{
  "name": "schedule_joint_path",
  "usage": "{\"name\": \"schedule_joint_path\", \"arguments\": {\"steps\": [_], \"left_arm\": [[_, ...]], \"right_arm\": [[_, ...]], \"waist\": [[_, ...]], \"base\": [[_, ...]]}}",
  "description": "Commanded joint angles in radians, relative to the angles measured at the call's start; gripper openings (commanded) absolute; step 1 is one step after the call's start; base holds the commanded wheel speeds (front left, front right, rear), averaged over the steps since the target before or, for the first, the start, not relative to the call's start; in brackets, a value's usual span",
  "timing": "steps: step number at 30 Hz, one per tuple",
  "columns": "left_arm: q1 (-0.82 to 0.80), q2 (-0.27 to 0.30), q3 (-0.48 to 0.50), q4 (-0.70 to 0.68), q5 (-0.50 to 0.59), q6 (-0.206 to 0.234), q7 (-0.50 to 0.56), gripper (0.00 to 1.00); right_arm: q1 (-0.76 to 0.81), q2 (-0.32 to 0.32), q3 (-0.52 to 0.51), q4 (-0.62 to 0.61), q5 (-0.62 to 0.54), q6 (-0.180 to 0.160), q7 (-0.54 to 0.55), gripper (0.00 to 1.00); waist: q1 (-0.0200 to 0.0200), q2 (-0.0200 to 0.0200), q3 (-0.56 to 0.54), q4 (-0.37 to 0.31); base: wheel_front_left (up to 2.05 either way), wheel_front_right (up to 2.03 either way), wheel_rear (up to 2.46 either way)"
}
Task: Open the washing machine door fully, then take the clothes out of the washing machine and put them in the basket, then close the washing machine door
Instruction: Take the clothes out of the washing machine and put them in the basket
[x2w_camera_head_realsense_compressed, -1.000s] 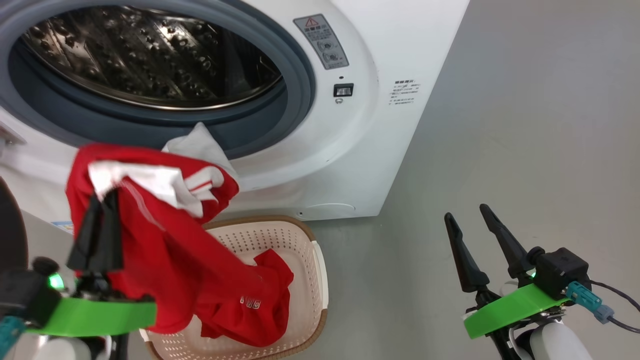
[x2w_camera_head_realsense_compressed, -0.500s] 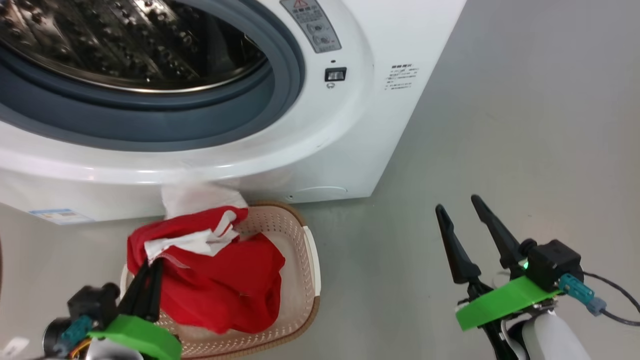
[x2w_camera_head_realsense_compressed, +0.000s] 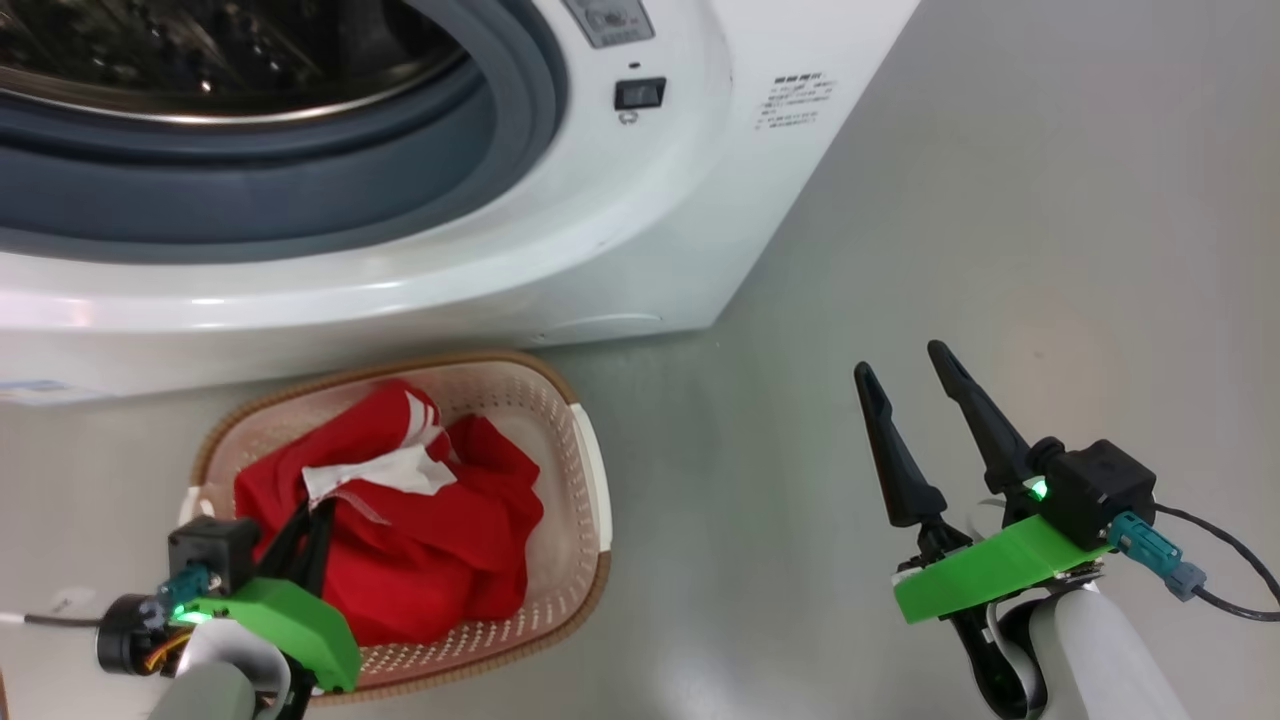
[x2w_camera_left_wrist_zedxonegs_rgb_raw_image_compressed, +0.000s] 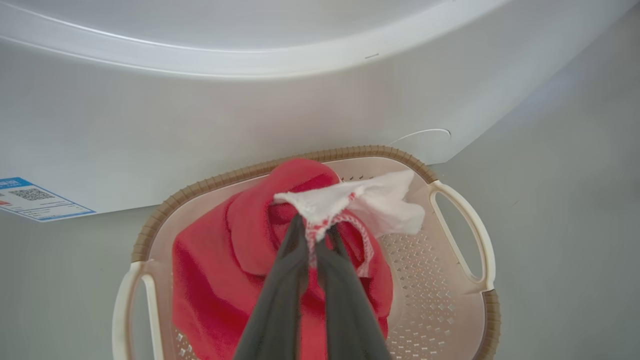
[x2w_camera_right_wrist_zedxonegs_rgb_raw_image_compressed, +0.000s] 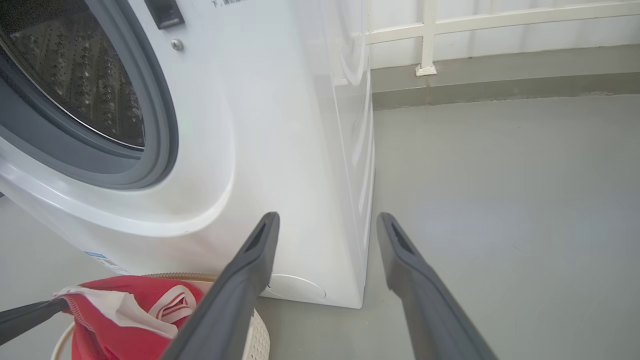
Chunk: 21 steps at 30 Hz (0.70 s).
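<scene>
Clothes (x2w_camera_head_realsense_compressed: 430, 540) are piled in the basket (x2w_camera_head_realsense_compressed: 597, 480), set on the grey floor (x2w_camera_head_realsense_compressed: 950, 200) just before the washing machine (x2w_camera_head_realsense_compressed: 650, 220). A blue label (x2w_camera_left_wrist_zedxonegs_rgb_raw_image_compressed: 35, 197) is stuck low on the machine's front; a white railing (x2w_camera_right_wrist_zedxonegs_rgb_raw_image_compressed: 428, 35) is seen behind it. White trim of the clothes is pinched by the closed left gripper (x2w_camera_left_wrist_zedxonegs_rgb_raw_image_compressed: 316, 226); the right gripper (x2w_camera_head_realsense_compressed: 898, 360) is held spread and empty off the machine's right corner.

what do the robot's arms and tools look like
The left tool and right tool each have two long, tapered dark fingers rising from a bright green bracket, beside a black block with a small green light. A teal connector with a dark cable leaves the right one. The forearm is pale and rounded.
</scene>
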Motion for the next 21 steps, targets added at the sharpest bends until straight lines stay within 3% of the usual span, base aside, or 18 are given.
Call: {"name": "schedule_joint_path", "arguments": {"steps": [1, 14, 21], "left_arm": [[-0.035, 0.035, 0.009, 0.019, -0.025, -0.003, -0.010, 0.00], [-0.238, 0.078, -0.239, 0.311, -0.181, -0.003, -0.010, 0.00], [-0.288, 0.090, -0.340, 0.383, -0.269, -0.003, -0.009, 0.00]], "right_arm": [[-0.013, 0.010, 0.032, -0.028, -0.007, 0.002, -0.005, 1.00], [-0.082, 0.012, 0.067, -0.048, 0.008, 0.002, -0.005, 1.00], [-0.103, 0.012, 0.077, -0.054, 0.006, 0.002, -0.005, 1.00]], "waist": [[0.0000, -0.0001, 0.044, -0.021], [0.0000, -0.0001, 0.200, -0.060], [0.0000, -0.0001, 0.232, -0.074]], "base": [[0.00, 0.00, 0.00], [0.00, 0.00, 0.00], [0.00, 0.00, 0.00]]}}
